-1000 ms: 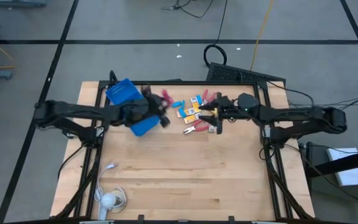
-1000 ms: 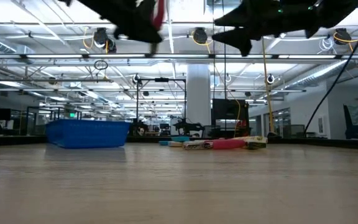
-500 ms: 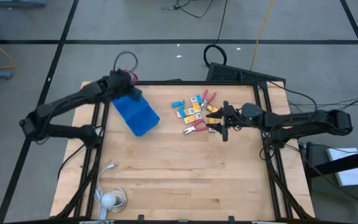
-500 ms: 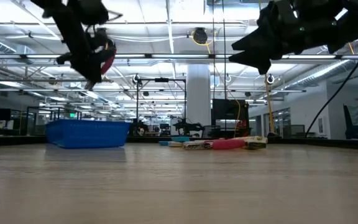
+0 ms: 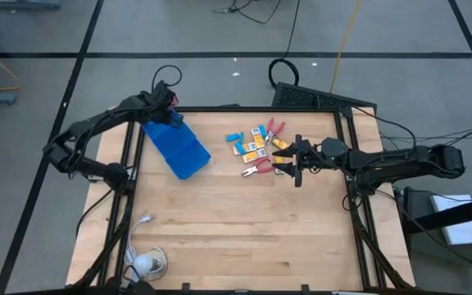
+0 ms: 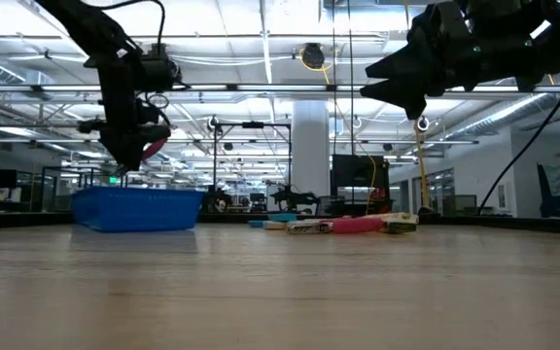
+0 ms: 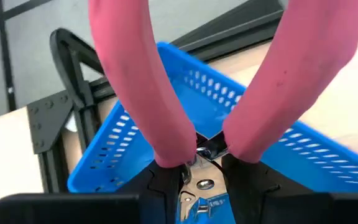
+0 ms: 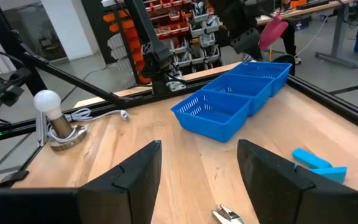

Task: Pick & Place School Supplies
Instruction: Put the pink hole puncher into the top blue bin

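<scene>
The tabletop (image 5: 236, 221) carries a blue tray (image 5: 177, 143) near its far left corner. The left tool (image 5: 169, 111) hangs over the tray's far end, clamped on pink-handled pliers (image 7: 166, 106), handles pointing away from the wrist. The right tool (image 5: 295, 161), fingers spread wide with nothing between them, hovers beside the pile of supplies (image 5: 256, 147) lying at the far middle of the tabletop: red-handled pliers (image 5: 257, 170), yellow blocks (image 5: 252, 148), light-blue pieces (image 5: 234, 136).

Bare table (image 5: 244, 221) lies open in front. The blue tray (image 5: 179, 146) and scattered supplies (image 5: 256, 152) crowd the far edge; a white cable (image 5: 142, 221) sits near-left.
</scene>
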{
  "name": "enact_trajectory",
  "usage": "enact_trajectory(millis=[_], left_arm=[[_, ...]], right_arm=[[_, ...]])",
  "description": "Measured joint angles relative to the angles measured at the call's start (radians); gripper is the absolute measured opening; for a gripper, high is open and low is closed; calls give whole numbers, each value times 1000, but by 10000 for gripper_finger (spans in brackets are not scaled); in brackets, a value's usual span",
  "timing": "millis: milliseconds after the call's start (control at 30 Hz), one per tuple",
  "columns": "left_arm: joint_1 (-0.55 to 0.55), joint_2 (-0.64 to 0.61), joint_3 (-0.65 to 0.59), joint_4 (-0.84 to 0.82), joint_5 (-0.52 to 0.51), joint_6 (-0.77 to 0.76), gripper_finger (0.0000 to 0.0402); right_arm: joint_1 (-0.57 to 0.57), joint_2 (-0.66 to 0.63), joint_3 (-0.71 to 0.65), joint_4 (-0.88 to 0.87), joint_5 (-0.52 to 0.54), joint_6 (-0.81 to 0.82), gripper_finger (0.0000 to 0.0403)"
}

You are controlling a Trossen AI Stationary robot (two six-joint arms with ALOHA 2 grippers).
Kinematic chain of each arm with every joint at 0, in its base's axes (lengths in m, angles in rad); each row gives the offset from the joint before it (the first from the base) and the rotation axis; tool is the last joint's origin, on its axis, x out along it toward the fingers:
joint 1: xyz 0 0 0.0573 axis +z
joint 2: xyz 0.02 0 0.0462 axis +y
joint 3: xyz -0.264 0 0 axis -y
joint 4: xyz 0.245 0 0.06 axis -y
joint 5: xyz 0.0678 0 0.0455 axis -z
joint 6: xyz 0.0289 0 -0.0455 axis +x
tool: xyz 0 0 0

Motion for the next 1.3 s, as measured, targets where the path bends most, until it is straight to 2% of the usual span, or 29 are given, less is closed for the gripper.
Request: enact_trajectory(millis=[167,433,700,1000,1133,1300], left_arm=[[0,40,0,-31,-111,-7,109],[2,98,0,-70,-119,-7,107],[2,139,0,-96,-131,-8,125],[2,140,0,-139,-144,-11,178],[2,139,0,-146,-156,37,207],[-8,85,0,-148,-125,69,226]], right_arm=[[0,0,0,0,0,-13,201],[0,0,0,-7,0,-14,201],[0,0,0,-8,-1,-14,201],[0,0,0,-8,-1,-14,201],[0,0,0,-8,-1,-14,201],[0,0,0,-30,-1,-17,201]])
